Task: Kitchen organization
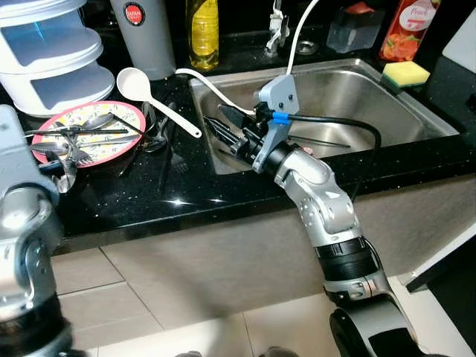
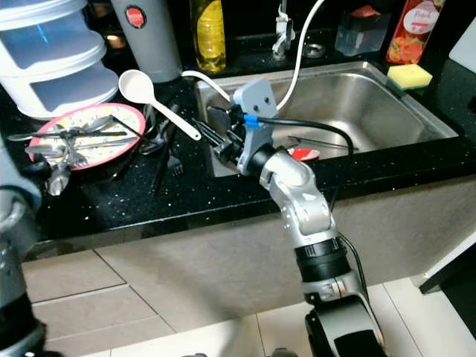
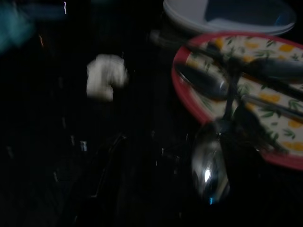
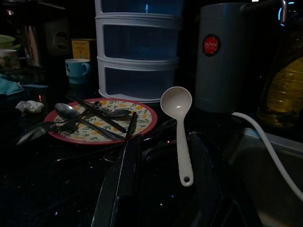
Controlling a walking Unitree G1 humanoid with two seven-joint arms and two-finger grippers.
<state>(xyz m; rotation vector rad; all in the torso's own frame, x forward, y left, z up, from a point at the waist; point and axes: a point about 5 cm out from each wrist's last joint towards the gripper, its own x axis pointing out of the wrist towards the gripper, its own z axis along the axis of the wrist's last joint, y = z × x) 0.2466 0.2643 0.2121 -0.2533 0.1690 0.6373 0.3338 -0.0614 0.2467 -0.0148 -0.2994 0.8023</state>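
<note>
My right gripper (image 1: 227,126) hovers over the left rim of the steel sink (image 1: 416,111), open, with nothing seen between its fingers (image 4: 118,189). It points toward a white ladle (image 4: 177,123) lying on the black counter and a red-rimmed patterned plate (image 1: 126,119) piled with spoons and forks (image 4: 90,116). Black utensils (image 1: 160,141) lie between the plate and the sink. My left arm (image 1: 22,223) stands at the near left, beside the plate. In the dark left wrist view, a metal spoon (image 3: 210,165) hangs over the plate's edge (image 3: 189,101).
Stacked plastic drawers (image 1: 48,56), a grey canister (image 1: 145,33) and a yellow oil bottle (image 1: 203,30) line the back of the counter. A yellow sponge (image 1: 405,73) and a red bottle (image 1: 407,26) sit behind the sink. A white cord (image 1: 297,33) runs across the sink's corner.
</note>
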